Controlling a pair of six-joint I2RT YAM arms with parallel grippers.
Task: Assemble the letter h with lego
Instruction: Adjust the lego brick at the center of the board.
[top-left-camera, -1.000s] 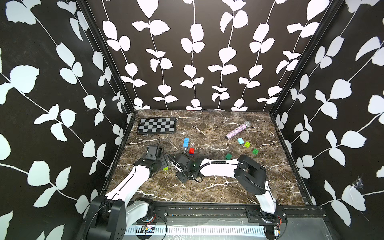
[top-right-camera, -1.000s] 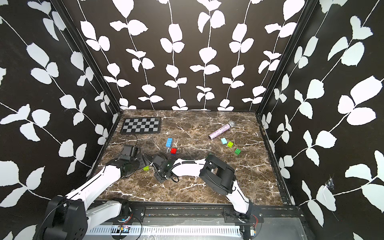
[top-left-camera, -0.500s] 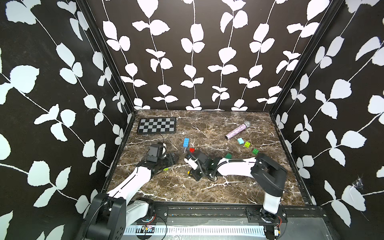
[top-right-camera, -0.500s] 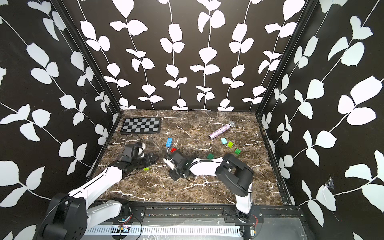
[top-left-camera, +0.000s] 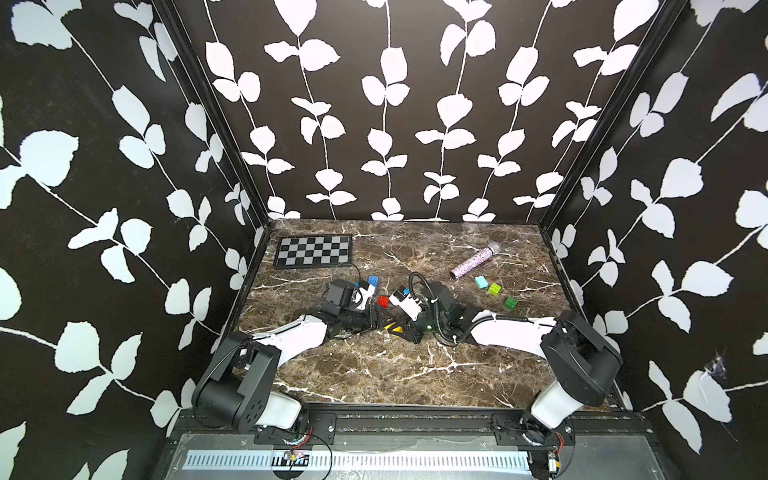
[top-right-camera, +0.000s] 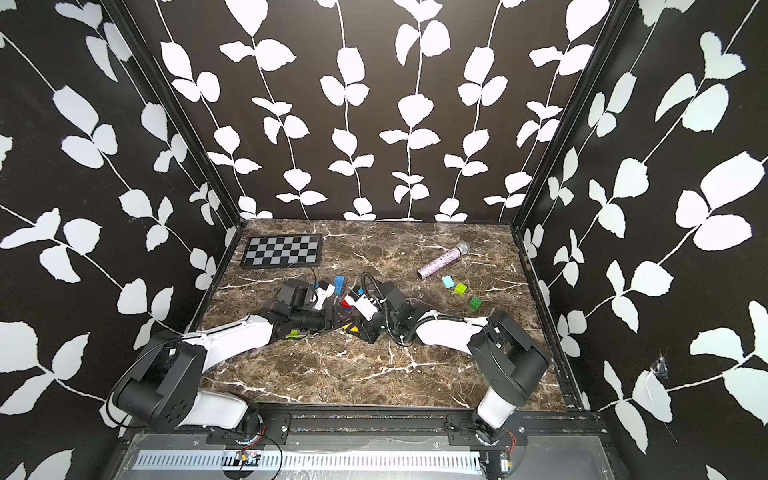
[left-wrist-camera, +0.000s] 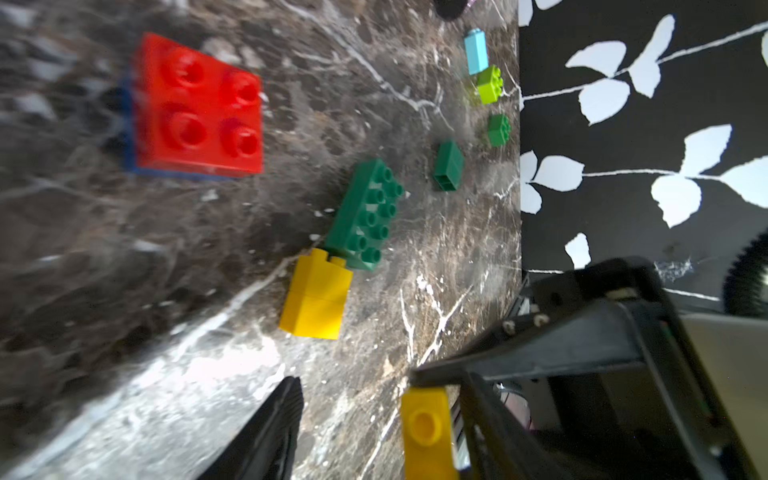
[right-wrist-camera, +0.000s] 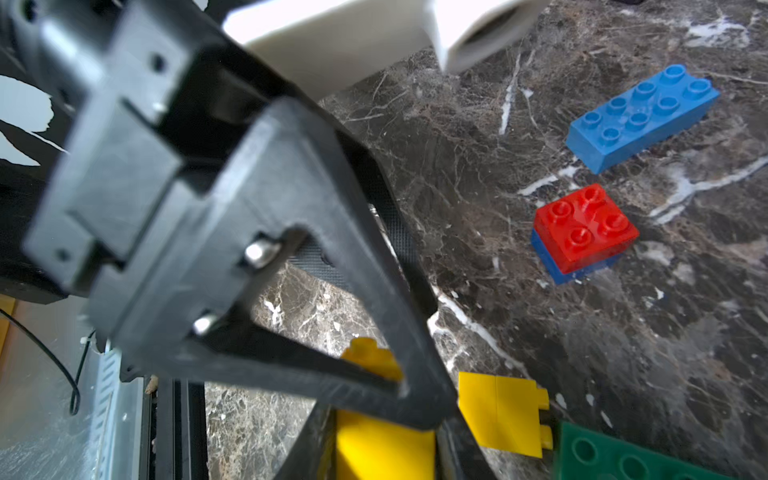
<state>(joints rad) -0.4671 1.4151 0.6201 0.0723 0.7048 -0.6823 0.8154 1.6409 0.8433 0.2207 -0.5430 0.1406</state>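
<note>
Top views: left pincer (top-left-camera: 379, 321) and right pincer (top-left-camera: 400, 330) meet tip to tip mid-desk (top-left-camera: 374, 374); jaws too small to read here. Red-on-blue stack (top-left-camera: 384, 301) sits just beyond the tips toward the back wall (top-left-camera: 382, 124), with the long blue brick (top-left-camera: 374, 281) a bit further. Light blue brick (top-right-camera: 447, 281), lime brick (top-right-camera: 460, 288) and green brick (top-right-camera: 475, 303) lie close together, out past the right pincer's wrist, near the microphone (top-right-camera: 442, 262). Chequered board (top-right-camera: 282, 250) is far beyond the left pincer.

Left wrist: both left pincer fingers show, with bare desk between one of them and the yellow brick (left-wrist-camera: 424, 428). Left pincer is spread, gripping nothing. Ahead of the tips the yellow stack (left-wrist-camera: 316, 297) lies on its side, touching the long dark green brick (left-wrist-camera: 365, 216). Small dark green brick (left-wrist-camera: 449, 166) is further on. Red-on-blue stack is off to one side, blurred.

Right wrist: right pincer pinches the yellow brick (right-wrist-camera: 382, 449) between its jaws. Left pincer's triangular finger (right-wrist-camera: 291, 291) crosses right in front of the brick's studs; contact unclear. Yellow stack (right-wrist-camera: 498, 411) is just beside the pinched brick, apart from it, its studs toward the long dark green brick (right-wrist-camera: 623, 461). Red-on-blue stack and long blue brick lie further out ahead.
</note>
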